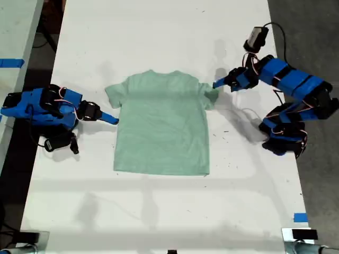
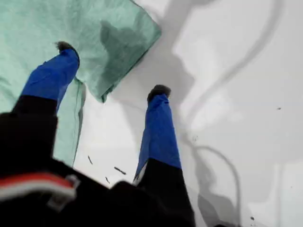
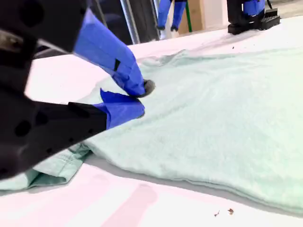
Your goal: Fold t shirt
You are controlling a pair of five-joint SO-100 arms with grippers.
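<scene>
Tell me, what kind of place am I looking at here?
Probably a robotics lab or workshop bench, not a home. Two small blue robot arms sit on a plain white table, my first gripper and my second gripper each at a sleeve of a t shirt, with blue tape markers stuck nearby.

The t shirt [image 1: 162, 128] is a small, plain, pale mint-green cloth tee with short sleeves and a round neck; it lies spread flat and unfolded on the white table, near the middle in the exterior view, neck toward that view's top and hem toward its bottom; both sleeves stick out sideways; the sleeve [image 2: 124, 45] toward the exterior view's right is slightly rumpled; the body shows only faint creases.
</scene>
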